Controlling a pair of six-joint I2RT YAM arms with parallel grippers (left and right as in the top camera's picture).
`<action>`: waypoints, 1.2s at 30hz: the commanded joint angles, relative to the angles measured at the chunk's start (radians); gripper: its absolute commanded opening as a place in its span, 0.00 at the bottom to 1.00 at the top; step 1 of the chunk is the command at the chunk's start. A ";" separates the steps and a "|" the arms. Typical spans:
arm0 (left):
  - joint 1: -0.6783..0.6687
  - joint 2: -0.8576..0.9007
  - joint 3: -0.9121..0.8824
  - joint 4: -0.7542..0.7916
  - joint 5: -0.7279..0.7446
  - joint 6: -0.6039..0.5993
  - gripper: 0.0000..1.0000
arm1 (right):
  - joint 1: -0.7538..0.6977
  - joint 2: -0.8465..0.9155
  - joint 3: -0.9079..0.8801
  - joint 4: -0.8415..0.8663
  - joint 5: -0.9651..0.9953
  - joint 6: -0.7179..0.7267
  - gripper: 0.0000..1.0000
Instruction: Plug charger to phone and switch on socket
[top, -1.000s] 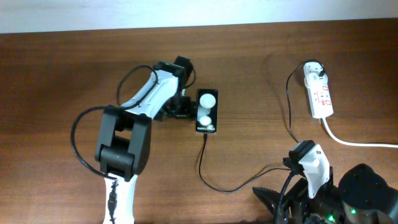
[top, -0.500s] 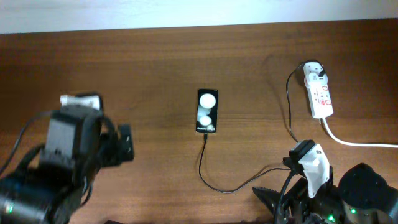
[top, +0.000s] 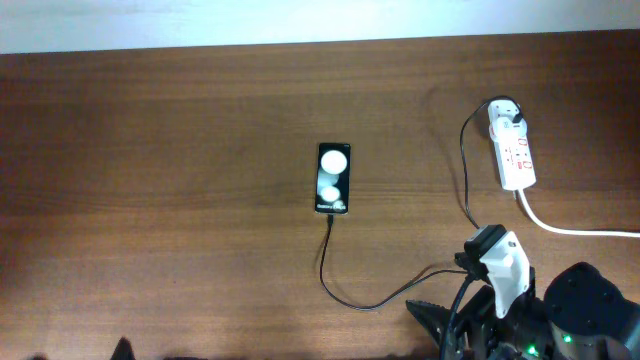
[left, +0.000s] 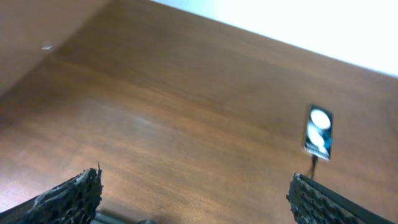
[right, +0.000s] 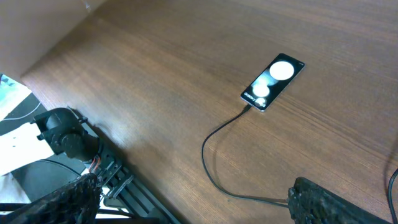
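Note:
The phone (top: 333, 178) lies flat mid-table, its glossy face showing two white spots; it also shows in the left wrist view (left: 318, 132) and the right wrist view (right: 273, 81). The charger's thin black cable (top: 345, 297) meets the phone's near end, loops right and rises to a white plug head (top: 505, 108) seated in the socket (top: 515, 155) at the far right. My left gripper (left: 199, 205) is open and empty, high at the front left, far from the phone. My right gripper (right: 196, 205) is open and empty, above the cable loop at the front right (top: 445, 330).
The socket's thick white cord (top: 575, 229) runs off the right edge. A pale wall strip (top: 300, 20) borders the table's far edge. Black arm hardware (right: 65, 134) stands off the table's front edge in the right wrist view.
My left arm has pulled back from beside the phone to the front left and has almost left the overhead view. The phone, cable and right arm have not moved.

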 joint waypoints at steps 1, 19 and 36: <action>0.124 -0.113 0.004 0.002 0.010 0.003 0.99 | -0.003 -0.003 0.001 0.015 0.009 -0.002 0.99; 0.143 -0.428 0.006 0.001 0.009 0.004 0.99 | -0.766 0.684 0.105 0.010 0.127 0.210 0.35; 0.142 -0.478 0.021 0.001 0.009 0.004 0.99 | -1.226 1.526 0.600 0.200 -0.086 0.250 0.04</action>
